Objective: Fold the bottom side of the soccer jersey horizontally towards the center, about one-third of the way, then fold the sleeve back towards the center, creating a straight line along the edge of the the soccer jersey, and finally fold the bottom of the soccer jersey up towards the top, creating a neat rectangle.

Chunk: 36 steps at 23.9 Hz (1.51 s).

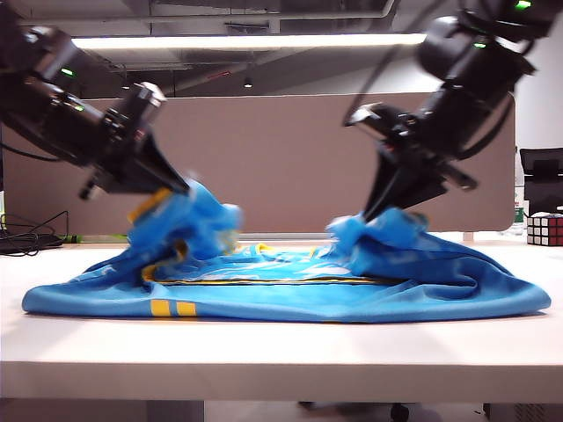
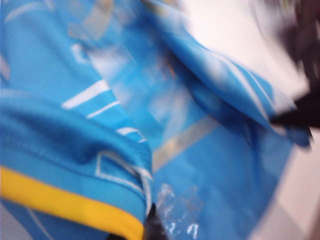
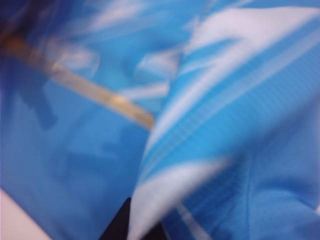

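The soccer jersey (image 1: 290,286), shiny sky-blue with yellow trim, lies spread across the table (image 1: 264,352). Two parts of it are pulled up off the surface. My left gripper (image 1: 180,189) is shut on a lifted fold at the jersey's left, where a yellow-trimmed edge (image 2: 65,202) runs into the dark fingertips (image 2: 152,227). My right gripper (image 1: 369,214) is shut on a raised bunch of cloth at the right. In the right wrist view a fold with white streaks (image 3: 200,150) passes between the black fingertips (image 3: 120,230). Both wrist views are blurred.
A Rubik's cube (image 1: 545,229) stands at the table's far right. A brown partition (image 1: 281,158) closes off the back. Black cables (image 1: 31,237) lie at the far left. The table's front edge (image 1: 264,365) runs below the jersey.
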Tool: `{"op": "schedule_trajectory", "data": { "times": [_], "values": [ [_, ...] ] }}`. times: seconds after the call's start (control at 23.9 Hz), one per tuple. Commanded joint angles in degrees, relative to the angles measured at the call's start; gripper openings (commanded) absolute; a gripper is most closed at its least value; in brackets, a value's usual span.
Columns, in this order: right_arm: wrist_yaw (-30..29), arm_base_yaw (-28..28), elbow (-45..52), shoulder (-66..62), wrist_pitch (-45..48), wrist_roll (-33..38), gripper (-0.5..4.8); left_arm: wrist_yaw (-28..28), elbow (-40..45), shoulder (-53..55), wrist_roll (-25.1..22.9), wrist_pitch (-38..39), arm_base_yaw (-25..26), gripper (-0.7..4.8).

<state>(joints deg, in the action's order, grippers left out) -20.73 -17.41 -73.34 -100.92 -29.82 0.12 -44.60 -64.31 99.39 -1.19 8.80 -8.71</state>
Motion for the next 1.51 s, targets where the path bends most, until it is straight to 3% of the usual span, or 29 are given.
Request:
{"op": "schedule_trajectory", "data": {
  "times": [0.04,0.17,0.21,0.34,0.38,0.42,0.46,0.59,0.75,0.88,1.01,1.09,1.3,1.34,1.51],
  "values": [
    [10.10,-5.20,-0.20,0.35,-8.07,-8.17,-0.08,0.72,-0.24,-0.20,-14.62,15.37,-3.15,-0.06],
    [11.82,-6.54,-0.17,0.37,-8.00,-8.70,0.08,8.13,-0.24,-0.20,-16.37,19.17,-4.35,-0.04],
    [11.61,-6.54,-0.20,0.37,-7.61,-8.55,0.50,9.81,-0.24,-0.20,-16.39,19.63,-4.33,0.04],
    [11.61,-6.40,-0.28,0.37,-7.19,-7.61,2.52,10.78,-0.24,-0.33,-16.37,20.22,-3.74,1.59],
    [11.65,-6.32,-0.33,0.42,-7.32,-7.61,3.39,8.90,-0.24,-0.63,-16.31,19.98,-3.19,2.82],
    [11.63,-6.32,-0.35,0.44,-7.54,-7.61,3.55,7.98,-0.26,-0.90,-15.91,19.54,-3.10,3.17],
    [11.61,-6.32,-0.37,0.57,-7.82,-7.58,3.59,6.88,-0.26,-1.31,-14.99,19.08,-2.67,3.43],
    [11.89,-6.25,-0.35,3.56,-9.84,-7.10,3.58,3.17,-0.26,-5.53,-11.41,18.36,-0.50,3.50],
    [12.15,-2.71,-0.28,11.50,-11.10,-2.89,3.55,7.76,-0.24,-14.10,-7.43,19.80,4.57,3.39],
    [11.72,2.71,-0.20,16.50,-15.74,0.13,3.56,11.23,-0.20,-18.12,-4.13,25.38,11.63,3.39],
    [4.68,10.84,1.64,19.32,-21.44,1.92,3.56,10.95,1.05,-18.45,-3.02,31.82,19.21,3.39],
    [0.35,15.61,5.44,20.63,-20.37,3.39,3.56,9.81,4.70,-18.40,0.55,28.20,22.03,3.40],
    [-7.87,21.92,14.34,20.90,-16.37,4.94,3.56,7.34,12.09,-18.18,1.99,23.26,22.64,3.41],
    [-11.67,23.67,19.26,20.87,-13.00,6.47,3.56,6.95,15.12,-17.92,2.01,21.33,22.45,3.42],
    [-14.16,25.22,28.24,20.81,-5.14,9.42,3.56,6.80,19.47,-17.88,3.06,18.23,22.45,3.42]
  ]
}}
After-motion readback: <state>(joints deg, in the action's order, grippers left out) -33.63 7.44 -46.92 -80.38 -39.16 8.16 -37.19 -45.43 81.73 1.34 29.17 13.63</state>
